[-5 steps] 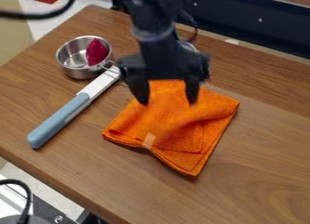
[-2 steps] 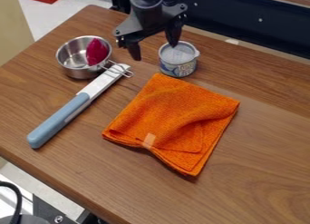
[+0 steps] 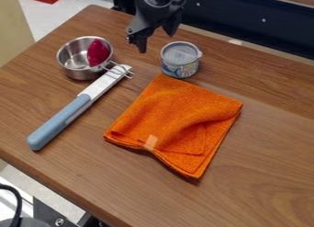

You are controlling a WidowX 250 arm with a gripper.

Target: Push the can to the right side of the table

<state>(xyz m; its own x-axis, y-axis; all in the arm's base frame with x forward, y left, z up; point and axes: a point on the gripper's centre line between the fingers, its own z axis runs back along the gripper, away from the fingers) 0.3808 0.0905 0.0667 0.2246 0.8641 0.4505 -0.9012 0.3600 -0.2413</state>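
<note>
Fingers (image 3: 142, 43) spread apart, I hang over the far part of the worktop (image 3: 257, 152), between the metal pot (image 3: 70, 70) and the can (image 3: 180, 64). The can stands upright, near me and just beside the top corner of the folded orange cloth (image 3: 178, 116). A dark red piece (image 3: 98, 52) sits in the pot, whose wire handle (image 3: 122, 71) crosses the pale end of a blue-handled utensil (image 3: 60, 122).
</note>
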